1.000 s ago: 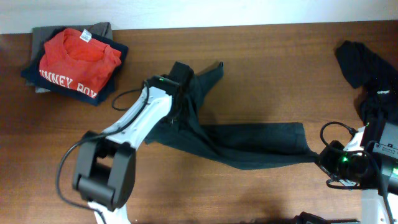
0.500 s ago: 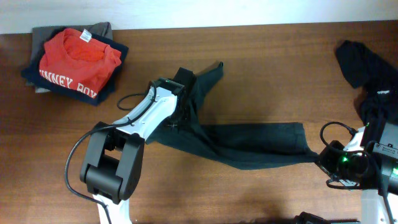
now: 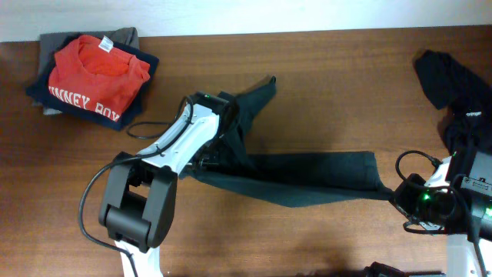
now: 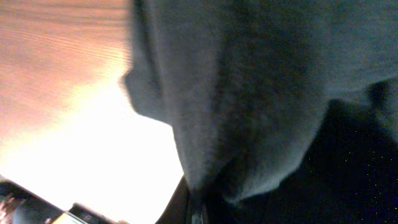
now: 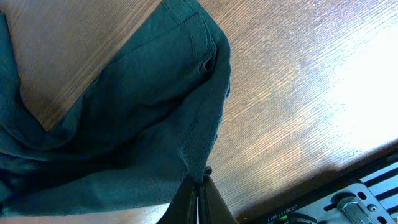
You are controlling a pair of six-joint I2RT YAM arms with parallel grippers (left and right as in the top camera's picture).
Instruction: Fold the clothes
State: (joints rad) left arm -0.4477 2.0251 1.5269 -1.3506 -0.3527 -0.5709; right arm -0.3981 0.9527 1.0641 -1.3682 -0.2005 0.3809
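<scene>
The dark garment (image 3: 307,178) lies stretched across the desk (image 3: 323,85) between the 2 claws. The left claw (image 4: 198,210) is pressed together on its bunched end, and the right claw (image 5: 198,191) pinches the opposite hem. A folded pile (image 3: 92,73) sits beyond the left claw, and a black garment (image 3: 446,77) lies beyond the right.
</scene>
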